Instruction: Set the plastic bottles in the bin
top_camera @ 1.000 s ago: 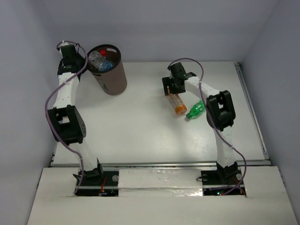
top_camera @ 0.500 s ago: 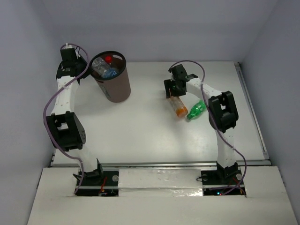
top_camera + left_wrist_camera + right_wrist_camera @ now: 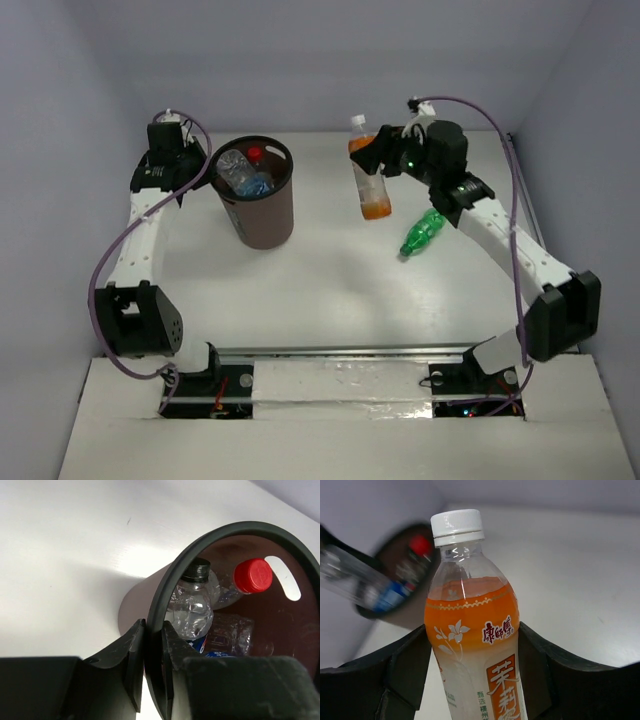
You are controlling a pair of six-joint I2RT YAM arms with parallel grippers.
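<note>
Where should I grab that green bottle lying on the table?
Probably mid-body, from straight above. The green bottle lies on its side on the table, angled diagonally, so set the jaws across its round body, square to its length.

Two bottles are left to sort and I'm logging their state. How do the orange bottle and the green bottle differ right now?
The orange bottle is upright, cap up, clamped in the right gripper above the table; the green bottle lies on its side on the table, ungripped. The orange bottle has a white cap; the green bottle looks green all over. Both are outside the bin.
</note>
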